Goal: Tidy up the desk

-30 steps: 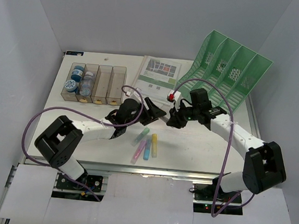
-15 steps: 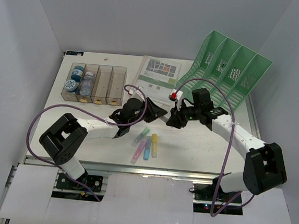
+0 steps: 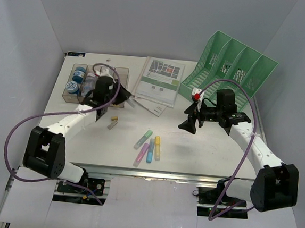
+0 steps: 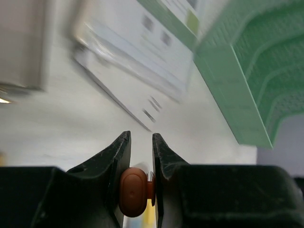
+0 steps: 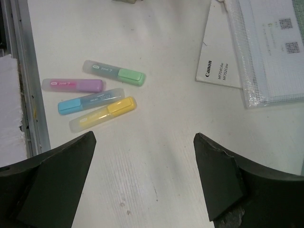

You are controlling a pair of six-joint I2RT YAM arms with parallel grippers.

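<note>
The white desk [image 3: 202, 150] holds a green [image 3: 144, 138], a pink [image 3: 141, 153], a blue [image 3: 150, 152] and a yellow highlighter [image 3: 157, 147] side by side near its front middle. My left gripper [image 3: 124, 95] hovers beside the clear tray [image 3: 99, 85]. In the left wrist view this gripper [image 4: 141, 137] is shut on a small orange-brown rounded thing [image 4: 133, 192]. My right gripper [image 3: 188, 124] hangs open above the desk right of the highlighters. Nothing sits between its wide fingers [image 5: 145, 137], with the yellow highlighter [image 5: 102, 113] to their upper left.
A green file rack [image 3: 231, 67] stands at the back right. A stack of printed papers [image 3: 160, 78] and a booklet [image 5: 218, 66] lie in the back middle. The tray's left slots hold blue-capped bottles [image 3: 78, 81]. A small tan item [image 3: 112, 123] lies below the tray.
The grippers met at mid-desk; the left one shut on the orange-brown thing and the right one opened. The left arm then swung left to the tray, and the right arm drew back right.
</note>
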